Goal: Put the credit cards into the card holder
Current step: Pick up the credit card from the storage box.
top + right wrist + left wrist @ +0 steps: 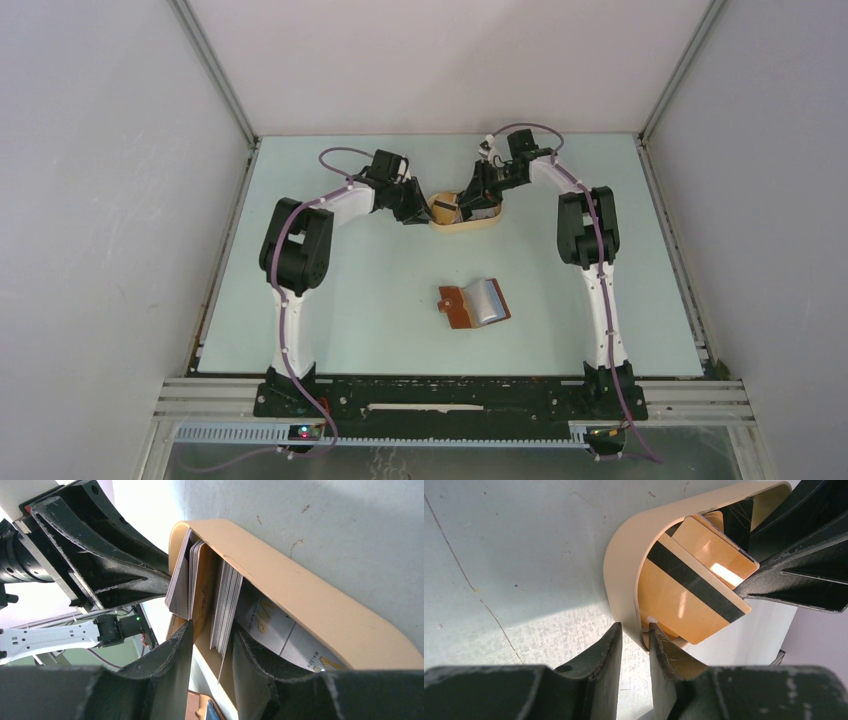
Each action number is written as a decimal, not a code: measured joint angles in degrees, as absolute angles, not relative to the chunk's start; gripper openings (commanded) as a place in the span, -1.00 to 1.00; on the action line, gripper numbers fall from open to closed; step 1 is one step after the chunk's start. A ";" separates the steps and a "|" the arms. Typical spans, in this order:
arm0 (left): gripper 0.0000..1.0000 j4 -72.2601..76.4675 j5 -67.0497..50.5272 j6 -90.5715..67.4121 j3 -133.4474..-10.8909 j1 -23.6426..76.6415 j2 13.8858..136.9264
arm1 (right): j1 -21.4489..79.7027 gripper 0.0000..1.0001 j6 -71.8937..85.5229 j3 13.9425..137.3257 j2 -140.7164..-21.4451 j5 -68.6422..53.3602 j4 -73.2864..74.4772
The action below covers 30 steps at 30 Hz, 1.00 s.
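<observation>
The tan oval tray (490,222) sits at the far middle of the table, with the credit cards (694,587) standing on edge inside it. My left gripper (424,207) (635,630) is partly open around the tray's rounded left wall (624,570), one finger on each side. My right gripper (478,193) (212,627) reaches into the tray, its jaws open around a stack of cards (224,607), with a gap on the left finger's side. Another card bunch (187,580) leans further left. The brown card holder (457,307) lies open mid-table, its clear plastic sleeves showing.
Both arms stretch to the far side and meet over the tray. In the left wrist view the right gripper's fingers (796,565) crowd the tray's inside. A metal frame rail (450,390) runs along the near edge, and white walls enclose the table.
</observation>
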<state>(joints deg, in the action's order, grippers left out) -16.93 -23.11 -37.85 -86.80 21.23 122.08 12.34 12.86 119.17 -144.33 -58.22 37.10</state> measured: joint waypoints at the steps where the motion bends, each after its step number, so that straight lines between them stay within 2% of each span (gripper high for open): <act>1: -0.38 -16.91 -23.11 -37.69 -86.80 21.21 122.08 | 12.27 -0.18 12.73 119.17 -144.33 -57.91 37.21; 11: -0.38 -16.91 -23.11 -37.47 -86.80 21.23 122.08 | 11.97 -0.30 11.53 118.24 -143.79 -55.48 38.15; 18: -0.35 -16.91 -23.07 -37.41 -86.80 21.23 122.08 | 11.73 -0.97 10.26 117.40 -142.78 -53.74 38.59; 30: -0.11 -17.43 -20.93 -36.01 -86.78 21.15 119.63 | 10.85 -1.00 6.44 116.18 -136.33 -46.22 40.99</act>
